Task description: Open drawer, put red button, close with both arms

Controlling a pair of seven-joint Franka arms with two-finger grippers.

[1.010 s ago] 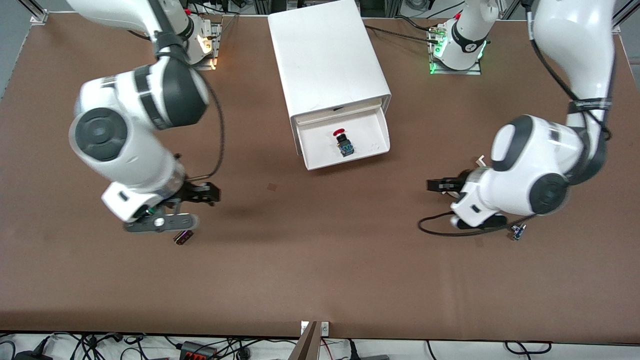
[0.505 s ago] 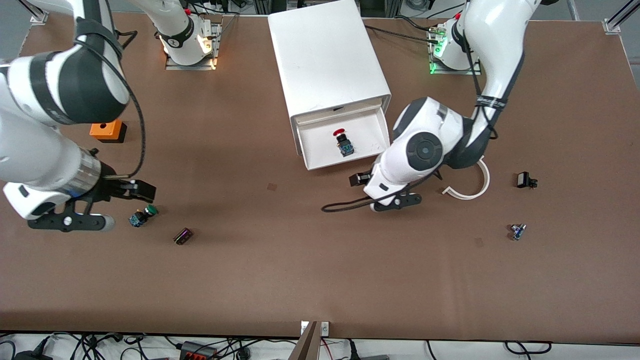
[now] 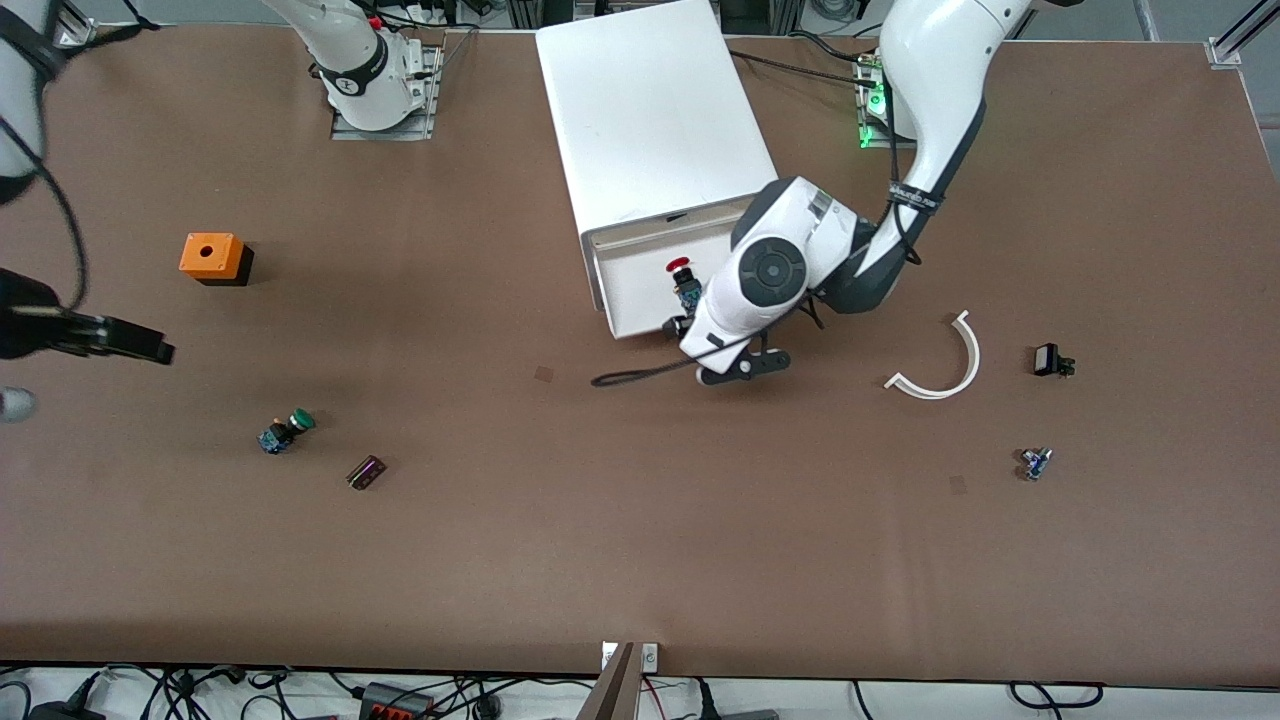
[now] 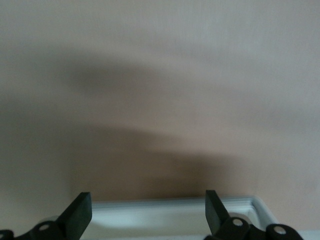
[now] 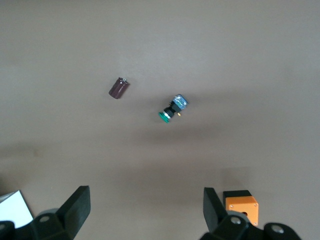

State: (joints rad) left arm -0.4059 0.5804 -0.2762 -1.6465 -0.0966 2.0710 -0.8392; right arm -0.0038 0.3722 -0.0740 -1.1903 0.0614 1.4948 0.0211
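The white cabinet (image 3: 655, 110) stands on the brown tabletop (image 3: 640, 540), and its drawer (image 3: 625, 295) sticks out open toward the front camera. The left arm (image 3: 930, 110) is bent down over the drawer's front corner, toward that arm's end of the tabletop. The left gripper (image 4: 148, 212) has its jaws spread and empty, with the drawer's white rim lying right between the fingertips in the left wrist view. The right gripper (image 5: 146, 212) hangs with jaws open and empty too, out at the right arm's end of the tabletop. Under its jaws lie an orange box (image 3: 212, 258), a green-capped button (image 3: 285, 432) and a small dark cylinder (image 3: 366, 472). The red button (image 3: 684, 283) already lies in the drawer, just beside the left gripper. So I'd say closing is the step in hand: the next move calls for the left jaws to press squarely on the drawer front, and for the right arm to stay out at its end of the tabletop.
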